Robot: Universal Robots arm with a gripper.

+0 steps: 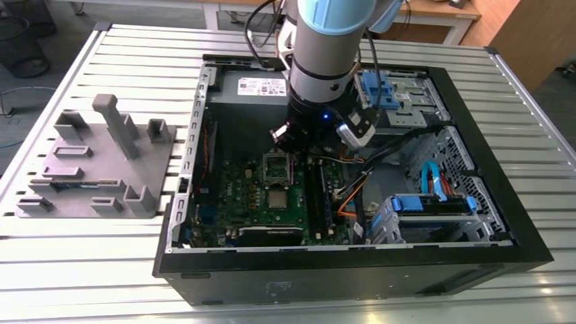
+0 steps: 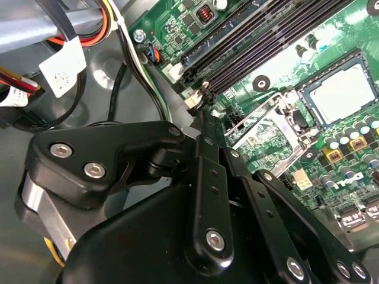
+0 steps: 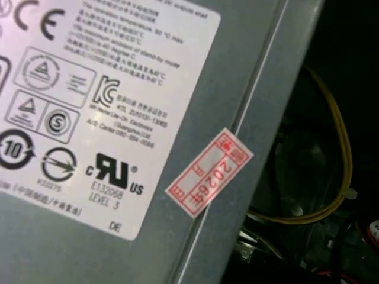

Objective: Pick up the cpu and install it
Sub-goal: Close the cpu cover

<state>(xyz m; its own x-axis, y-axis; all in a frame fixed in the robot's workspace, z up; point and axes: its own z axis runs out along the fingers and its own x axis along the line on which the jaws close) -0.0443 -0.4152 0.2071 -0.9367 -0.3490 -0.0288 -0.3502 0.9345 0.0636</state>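
cpu looks seated in socket on motherboard, mid-frame in exterior view. Gripper narrow, pinched together, holding nothing, tip near hollow silver frame. Frame looks swung open, so install probably unfinished.

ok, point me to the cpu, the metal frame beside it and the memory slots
cpu (image 2: 342, 94), second wrist view, middle of its silver top.
metal frame (image 2: 296, 121), second wrist view, its rim near the cpu.
memory slots (image 2: 263, 40), second wrist view, middle of the dark slots.
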